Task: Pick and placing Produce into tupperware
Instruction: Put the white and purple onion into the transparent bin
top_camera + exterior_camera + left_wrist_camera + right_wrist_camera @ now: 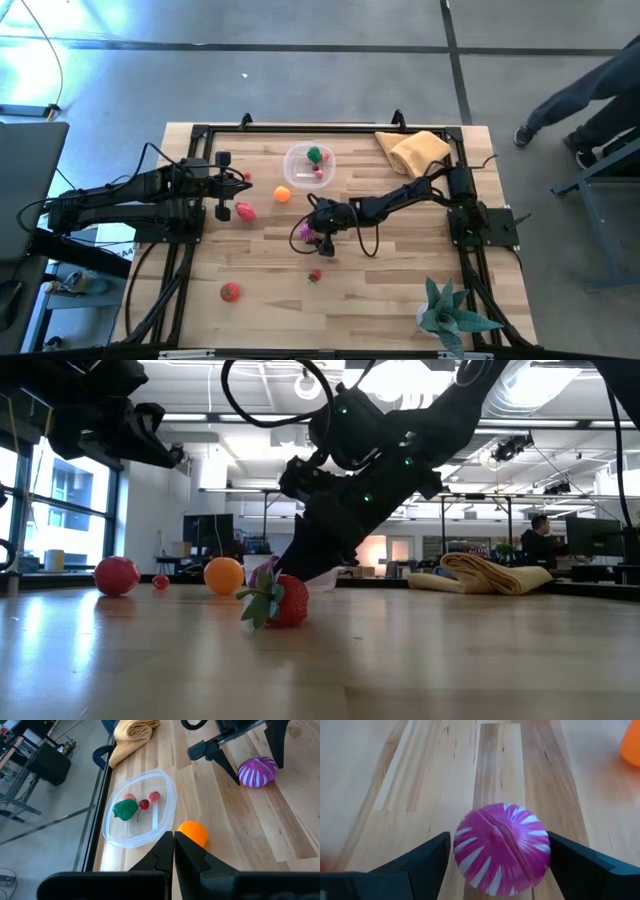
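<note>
Our right jaws (497, 865) sit spread around the magenta striped produce (501, 849) on the counter (390, 780), not yet clenched; our left jaws (173, 852) are clenched empty near the tupperware (167, 795).

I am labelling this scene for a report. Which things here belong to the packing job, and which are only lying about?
Belonging to the job:
- tupperware, already holding a green piece and small red pieces
- magenta striped piece, between the open fingers of the right tool
- orange ball
- pink piece
- strawberry
- red ball

Only lying about:
- tan cloth
- teal spiky plant
</note>
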Robot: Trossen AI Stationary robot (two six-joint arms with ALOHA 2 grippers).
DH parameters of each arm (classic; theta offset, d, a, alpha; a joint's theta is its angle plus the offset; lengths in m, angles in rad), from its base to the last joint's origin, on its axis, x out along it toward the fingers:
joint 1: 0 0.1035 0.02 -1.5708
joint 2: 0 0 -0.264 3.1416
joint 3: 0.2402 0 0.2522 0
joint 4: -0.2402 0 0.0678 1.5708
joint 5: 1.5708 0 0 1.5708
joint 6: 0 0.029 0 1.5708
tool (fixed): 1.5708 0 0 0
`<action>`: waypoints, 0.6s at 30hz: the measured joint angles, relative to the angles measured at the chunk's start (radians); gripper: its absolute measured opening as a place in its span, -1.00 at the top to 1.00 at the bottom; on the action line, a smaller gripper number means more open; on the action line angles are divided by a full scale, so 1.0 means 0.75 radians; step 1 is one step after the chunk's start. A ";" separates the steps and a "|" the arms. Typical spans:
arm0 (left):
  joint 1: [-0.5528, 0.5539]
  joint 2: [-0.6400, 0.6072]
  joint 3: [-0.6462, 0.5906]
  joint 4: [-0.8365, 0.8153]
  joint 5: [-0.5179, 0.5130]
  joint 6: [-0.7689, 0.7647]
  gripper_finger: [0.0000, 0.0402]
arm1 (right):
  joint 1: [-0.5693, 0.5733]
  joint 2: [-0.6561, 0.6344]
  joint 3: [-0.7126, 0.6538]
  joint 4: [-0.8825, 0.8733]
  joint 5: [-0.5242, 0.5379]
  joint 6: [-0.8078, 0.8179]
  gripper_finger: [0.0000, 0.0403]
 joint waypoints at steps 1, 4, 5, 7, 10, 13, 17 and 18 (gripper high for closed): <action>0.000 0.000 0.000 0.000 0.000 0.000 0.97 | 0.000 0.000 0.000 -0.001 0.000 0.006 -0.51; 0.000 0.000 0.000 0.000 0.000 0.000 0.97 | -0.001 0.000 0.000 -0.002 0.000 0.016 -0.45; 0.000 0.000 0.000 0.000 0.000 0.000 0.97 | -0.001 0.000 0.000 -0.002 -0.001 0.016 -0.43; 0.000 0.000 0.000 0.000 0.000 0.000 0.97 | -0.001 0.000 0.000 -0.003 -0.002 0.016 -0.38; 0.000 0.000 0.000 0.000 0.000 0.000 0.97 | 0.000 0.000 0.000 -0.002 -0.004 0.016 -0.33; 0.000 0.000 0.000 0.000 0.000 0.000 0.97 | -0.001 0.000 0.000 -0.003 -0.004 0.023 -0.32; 0.000 0.000 0.000 0.000 0.000 0.000 0.97 | -0.001 0.000 0.000 -0.004 -0.004 0.026 -0.31; 0.000 0.000 0.000 0.000 -0.001 0.000 0.97 | -0.001 0.000 0.000 -0.004 -0.004 0.026 -0.31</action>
